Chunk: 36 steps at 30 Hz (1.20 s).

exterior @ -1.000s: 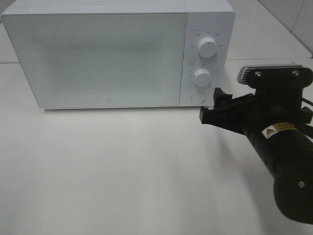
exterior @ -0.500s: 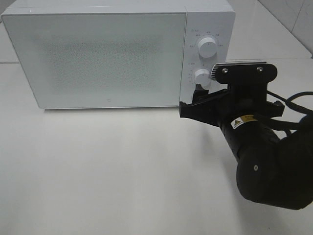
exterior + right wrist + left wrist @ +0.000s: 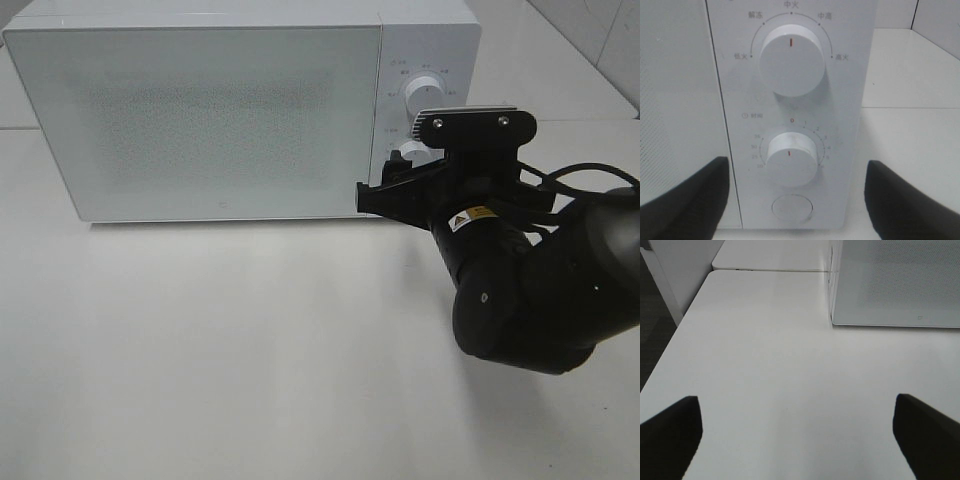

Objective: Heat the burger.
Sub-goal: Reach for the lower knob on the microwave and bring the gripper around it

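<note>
Shows, in the high view, the black right gripper point(image 3: 383, 186) shifted left from its place a second ago, now before the control panel of the matte white, box-shaped microwave point(image 3: 200, 120) on the smooth white table point(image 3: 250, 340); door closed and frosted, so cannot tell where the burger is. Shows, in the left wrist view alone, the left gripper point(image 3: 797, 432) spread wide and empty over the tabletop near the door's corner. Reveals, in the right wrist view, jaws parted on nothing, flanking the round lower dial point(image 3: 791, 159) and the flat button point(image 3: 792, 207) under the upper dial point(image 3: 792, 60), the button being hidden from above by the arm.
</note>
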Available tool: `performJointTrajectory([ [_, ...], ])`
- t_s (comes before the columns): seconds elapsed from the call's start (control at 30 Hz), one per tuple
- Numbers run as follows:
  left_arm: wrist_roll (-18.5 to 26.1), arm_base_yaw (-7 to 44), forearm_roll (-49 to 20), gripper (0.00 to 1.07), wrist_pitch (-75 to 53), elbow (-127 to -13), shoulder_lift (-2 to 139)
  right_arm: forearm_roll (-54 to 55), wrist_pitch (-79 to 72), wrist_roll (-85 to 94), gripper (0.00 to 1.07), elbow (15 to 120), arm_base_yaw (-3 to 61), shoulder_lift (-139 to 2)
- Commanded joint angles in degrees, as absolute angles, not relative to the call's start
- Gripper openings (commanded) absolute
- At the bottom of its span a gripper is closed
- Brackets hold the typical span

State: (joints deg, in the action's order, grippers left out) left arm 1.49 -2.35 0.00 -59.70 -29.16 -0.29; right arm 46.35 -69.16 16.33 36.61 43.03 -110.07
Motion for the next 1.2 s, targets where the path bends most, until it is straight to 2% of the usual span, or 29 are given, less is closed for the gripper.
performJointTrajectory([
  [0.03, 1.4, -2.6, 0.3, 0.98, -59.0, -29.3, -1.3, 43.5, -71.2, 17.0, 0.71, 38.3, 41.2, -110.9],
  [0.63, 1.4, -2.6, 0.4, 0.98, -59.0, -29.3, -1.4, 38.5, -68.1, 17.1, 0.71, 46.9, 36.6, -119.6],
  [1.2, 1.4, -2.6, 0.5, 0.98, -59.0, -29.3, -1.3, 37.9, -70.0, 17.0, 0.71, 48.0, 36.6, -121.5],
])
